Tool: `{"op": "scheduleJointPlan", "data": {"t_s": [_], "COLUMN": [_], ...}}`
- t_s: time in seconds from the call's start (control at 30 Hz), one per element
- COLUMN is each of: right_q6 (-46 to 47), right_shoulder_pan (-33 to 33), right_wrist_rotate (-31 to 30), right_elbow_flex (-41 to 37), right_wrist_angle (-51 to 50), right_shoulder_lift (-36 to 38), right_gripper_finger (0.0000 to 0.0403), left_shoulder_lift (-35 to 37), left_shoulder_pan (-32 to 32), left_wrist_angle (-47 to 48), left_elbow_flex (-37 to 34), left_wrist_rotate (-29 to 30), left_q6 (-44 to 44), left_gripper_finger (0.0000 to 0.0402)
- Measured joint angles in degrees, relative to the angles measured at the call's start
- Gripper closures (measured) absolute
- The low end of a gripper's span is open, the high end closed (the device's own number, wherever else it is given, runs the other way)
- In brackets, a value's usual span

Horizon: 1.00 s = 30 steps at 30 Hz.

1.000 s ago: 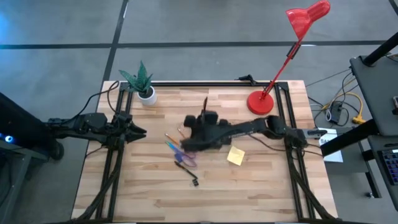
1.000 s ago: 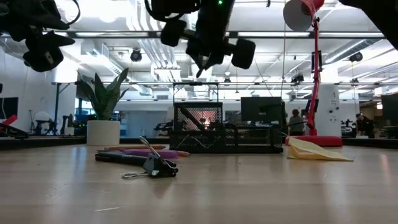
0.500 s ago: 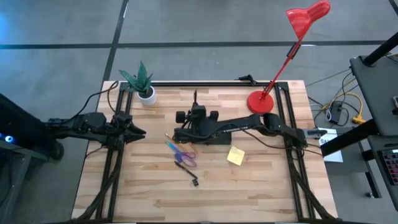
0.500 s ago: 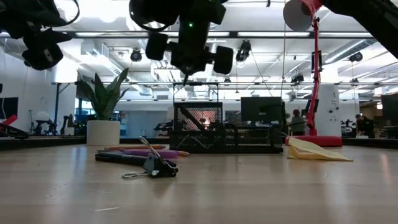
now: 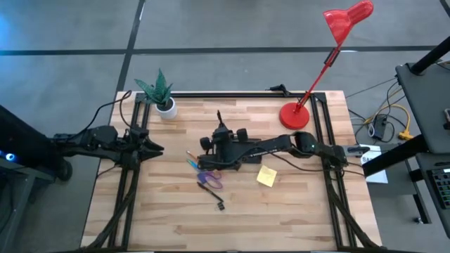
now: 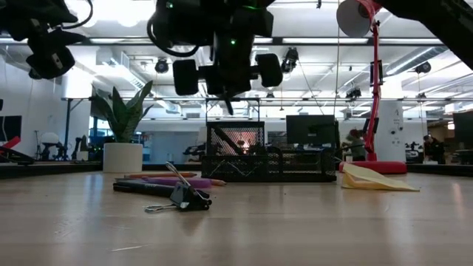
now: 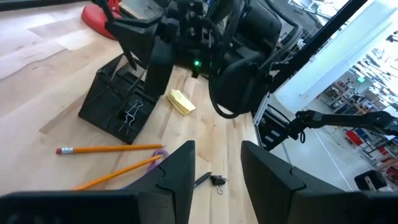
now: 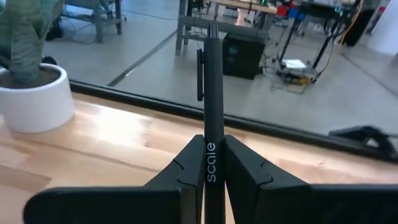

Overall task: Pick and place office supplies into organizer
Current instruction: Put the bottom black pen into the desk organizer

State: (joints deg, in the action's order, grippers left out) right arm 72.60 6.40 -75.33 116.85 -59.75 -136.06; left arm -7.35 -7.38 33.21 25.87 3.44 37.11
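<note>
**Right arm holds a dark pen over the organizer**

The dark pen [image 8: 211, 112] is pinched upright between the right gripper's [image 8: 210, 163] two fingers, which are closed tight against its barrel; the word "scale" runs up the pen just above the fingertips and its clip faces to one side. From above, that right gripper [image 5: 220, 140] hangs over the middle of the table, right above the black organizer [image 5: 232, 160], with the pen sticking out toward the far edge of the table. From table height the gripper [image 6: 225, 77] sits well clear of the wood, above the organizer's mesh section [image 6: 235, 144].

The organizer [image 7: 118, 99] rests on the wooden table [image 5: 295, 211], and a binder clip [image 7: 132, 115] lies inside one of its compartments. Just beside it, on the left arm's side, lie two orange pencils [image 7: 109, 149] and the purple-handled scissors [image 5: 209, 180]. A little nearer the front edge sits a small black clip [image 5: 220, 205], well visible in the low view too [image 6: 181, 198]. The yellow sticky-note pad [image 5: 266, 176] lies on the organizer's other side, near it but apart.

The left gripper [image 7: 214, 168] waits at the table's left edge, its fingers parted and holding nothing, pointing toward the supplies.

At the far corners stand a white potted plant [image 5: 164, 102] and a red desk lamp [image 5: 295, 116].
</note>
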Motion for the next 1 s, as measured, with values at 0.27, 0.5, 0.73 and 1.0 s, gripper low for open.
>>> {"op": "scheduleJointPlan", "data": {"t_s": [0.27,0.5,0.73,1.0], "right_q6": [4.7,4.5,2.2,-5.5], "right_shoulder_pan": [0.8,2.4,3.4,4.6], "right_wrist_rotate": [-1.5,-1.9,-1.0,-1.2], "right_elbow_flex": [-5.5,-9.8,-10.5,-8.3], "right_wrist_angle": [0.1,0.0,0.0,0.0], "right_shoulder_lift": [0.0,0.0,0.1,1.0], "right_gripper_finger": [0.0365,0.0364,0.0363,0.0326], "left_shoulder_lift": [-0.1,-0.1,-0.1,-0.1], "left_shoulder_pan": [0.0,0.0,0.0,0.0], "left_wrist_angle": [-1.4,-1.4,-1.5,-1.5], "left_elbow_flex": [0.0,0.0,0.0,0.0], "left_wrist_rotate": [0.0,0.0,0.0,0.0], "left_q6": [0.0,0.0,0.0,-0.5], "left_gripper_finger": [0.0285,0.0285,0.0285,0.0285]}}
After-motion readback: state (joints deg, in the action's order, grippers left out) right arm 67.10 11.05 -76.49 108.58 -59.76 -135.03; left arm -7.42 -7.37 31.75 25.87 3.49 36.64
